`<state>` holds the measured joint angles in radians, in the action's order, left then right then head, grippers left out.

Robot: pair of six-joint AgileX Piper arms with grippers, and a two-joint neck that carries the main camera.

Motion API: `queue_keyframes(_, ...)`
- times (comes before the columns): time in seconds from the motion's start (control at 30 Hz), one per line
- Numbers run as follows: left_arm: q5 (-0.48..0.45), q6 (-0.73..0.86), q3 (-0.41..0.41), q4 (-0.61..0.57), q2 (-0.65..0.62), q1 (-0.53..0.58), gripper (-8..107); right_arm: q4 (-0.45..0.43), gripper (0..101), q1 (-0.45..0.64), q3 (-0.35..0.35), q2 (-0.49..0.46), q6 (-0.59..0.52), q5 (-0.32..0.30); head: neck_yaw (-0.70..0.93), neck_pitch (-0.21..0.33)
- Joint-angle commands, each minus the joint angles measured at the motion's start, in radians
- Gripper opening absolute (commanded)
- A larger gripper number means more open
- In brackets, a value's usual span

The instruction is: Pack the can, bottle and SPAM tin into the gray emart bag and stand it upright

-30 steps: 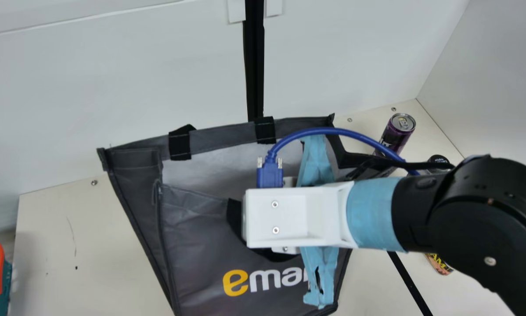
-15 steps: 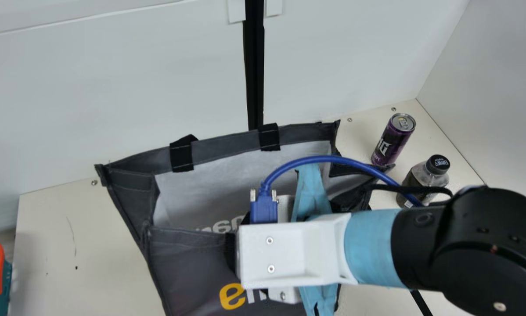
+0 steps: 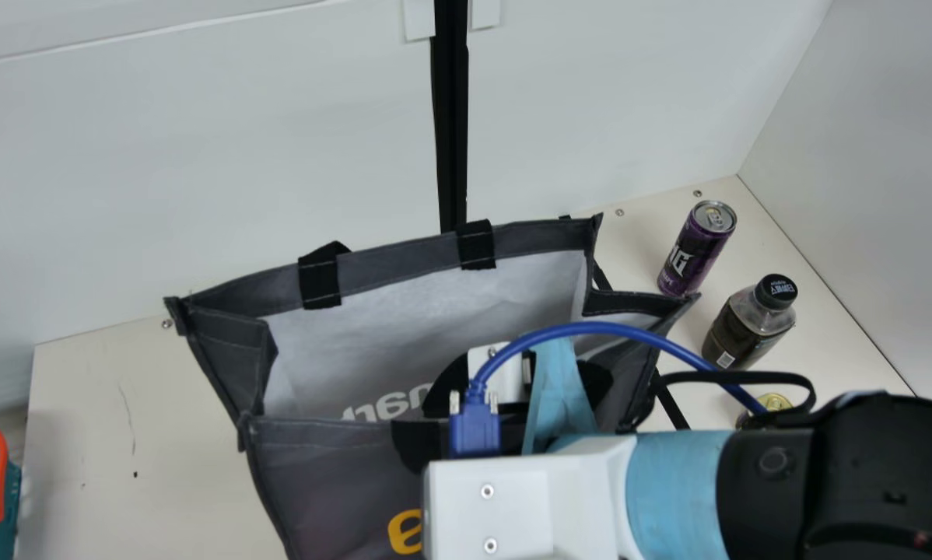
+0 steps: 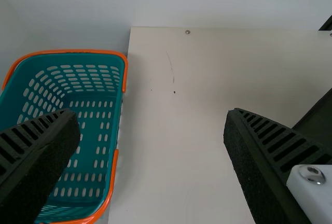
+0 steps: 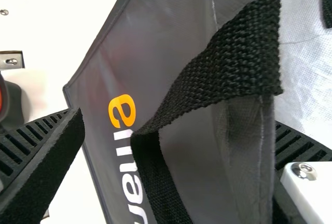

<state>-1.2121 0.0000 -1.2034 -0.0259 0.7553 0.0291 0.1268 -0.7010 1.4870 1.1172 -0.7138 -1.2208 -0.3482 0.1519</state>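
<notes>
White wall (image 3: 201, 155) behind. My left gripper (image 4: 151, 117) and right gripper (image 5: 176, 124) are wide open, holding nothing. The bag (image 3: 318, 474) seems light, floppy; pinch its top edge (image 5: 254, 141).

could not see the base of the gray emart bag (image 3: 326, 482), past the main view's bottom edge. lost most of the spam tin (image 3: 776, 401) there behind the right arm (image 3: 762, 486) and blue cable (image 3: 614, 328), along with the fingertips of the right gripper (image 3: 555, 397). in the right wrist view, lost part of one finger behind the bag's wall, and could not identify a dark thing (image 5: 12, 99) cropped at the left edge. saw the teal basket (image 4: 72, 52) cut off in the main and left wrist views.
</notes>
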Motion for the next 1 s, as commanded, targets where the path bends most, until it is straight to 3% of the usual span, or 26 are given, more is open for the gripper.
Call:
queue_keyframes(0.0,0.0,0.0,0.0,0.0,0.0,0.0,90,-0.004,95,-0.015,-0.007,-0.006,0.019,0.001,-0.001,0.023)
queue_keyframes(0.5,0.0,0.0,0.0,0.0,0.0,0.0,90,-0.068,95,-0.133,-0.04,-0.065,0.119,0.001,-0.001,0.023)
queue_keyframes(0.97,0.0,0.0,0.0,0.0,0.0,0.0,90,-0.101,95,-0.177,-0.01,-0.105,0.157,0.001,-0.001,0.023)
